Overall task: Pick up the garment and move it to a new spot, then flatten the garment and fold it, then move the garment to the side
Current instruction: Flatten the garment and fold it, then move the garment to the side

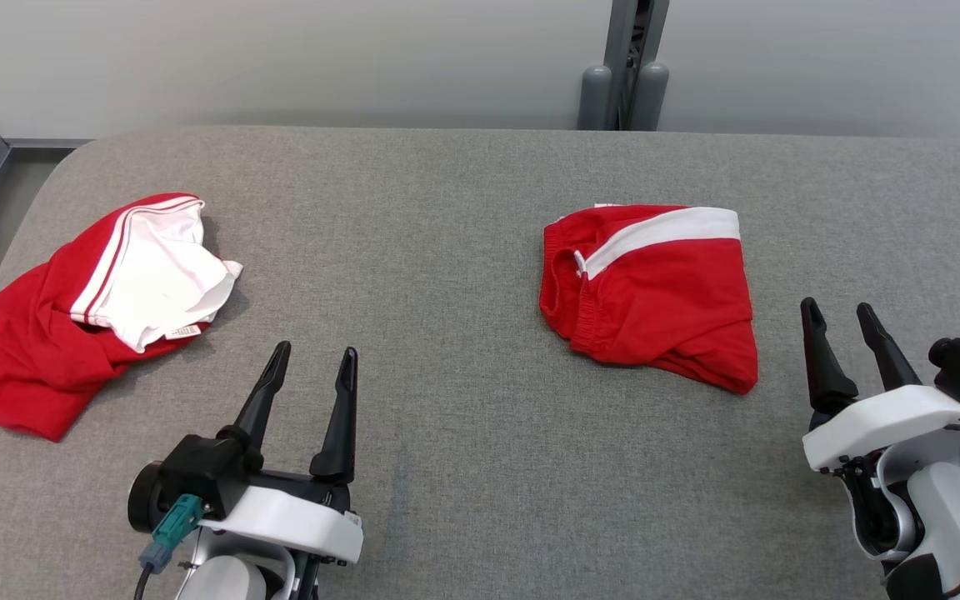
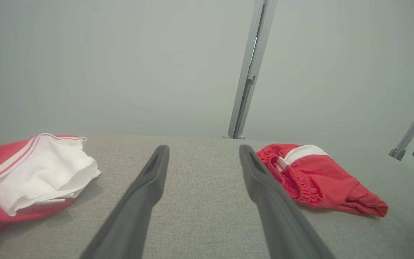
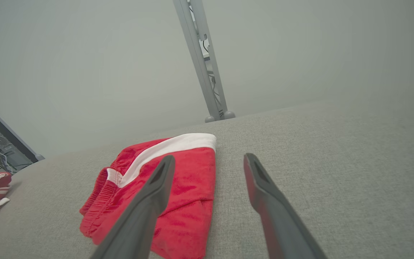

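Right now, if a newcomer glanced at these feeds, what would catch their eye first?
Two bright red patches on the grey table: folded red shorts with a white stripe right of centre, and a crumpled red-and-white garment near the left edge. The left gripper and right gripper stand open and empty at the front, the right one beside the shorts.

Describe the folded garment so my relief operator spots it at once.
On the grey table, look right of centre, near the right gripper. The folded red shorts lie there, compact with one white stripe, unlike the crumpled red-and-white garment at the left edge.
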Robot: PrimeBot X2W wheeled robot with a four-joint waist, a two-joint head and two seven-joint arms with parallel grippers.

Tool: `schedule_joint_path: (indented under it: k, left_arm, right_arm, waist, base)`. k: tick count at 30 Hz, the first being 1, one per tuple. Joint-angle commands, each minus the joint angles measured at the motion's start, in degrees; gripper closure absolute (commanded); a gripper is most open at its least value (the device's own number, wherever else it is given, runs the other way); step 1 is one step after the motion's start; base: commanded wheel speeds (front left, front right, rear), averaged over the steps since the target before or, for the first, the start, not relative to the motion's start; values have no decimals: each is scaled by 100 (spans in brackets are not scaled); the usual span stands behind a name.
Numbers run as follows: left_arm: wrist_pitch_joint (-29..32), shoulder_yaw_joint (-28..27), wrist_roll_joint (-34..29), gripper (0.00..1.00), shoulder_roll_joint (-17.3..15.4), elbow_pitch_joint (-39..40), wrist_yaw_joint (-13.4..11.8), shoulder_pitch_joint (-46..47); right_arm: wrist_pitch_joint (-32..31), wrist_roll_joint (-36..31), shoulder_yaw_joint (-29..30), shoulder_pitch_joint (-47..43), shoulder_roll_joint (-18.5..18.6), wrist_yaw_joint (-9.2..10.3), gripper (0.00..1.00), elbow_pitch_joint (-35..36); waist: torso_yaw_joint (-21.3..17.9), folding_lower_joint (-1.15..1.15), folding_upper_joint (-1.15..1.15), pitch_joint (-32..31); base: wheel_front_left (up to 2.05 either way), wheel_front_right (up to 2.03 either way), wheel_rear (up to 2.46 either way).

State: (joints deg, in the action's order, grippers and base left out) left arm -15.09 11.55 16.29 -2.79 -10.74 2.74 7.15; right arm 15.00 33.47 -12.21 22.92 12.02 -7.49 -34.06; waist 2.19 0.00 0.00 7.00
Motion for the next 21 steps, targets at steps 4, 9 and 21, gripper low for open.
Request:
schedule_joint_path:
  k: [4, 9, 21]
  left_arm:
    - [-8, -5, -80, 0, -23, -41, 66, -4]
    - [-8, 55, -165, 0, -23, -131, 110, 100]
    - [-8, 105, -314, 0, -23, -229, 209, 302]
  right_arm:
    - [-48, 478, -231, 84, 175, -2, 0, -35]
    - [-611, 1512, -630, 309, 388, -2, 0, -23]
    - [-2271, 3548, -1097, 1019, 1211, -3, 0, -325]
  waist:
    - [18, 0, 0, 68]
    - [101, 0, 0, 209]
    - [514, 0, 0, 611]
  base:
    - [0, 0, 0]
    - [0, 0, 0]
    - [0, 0, 0]
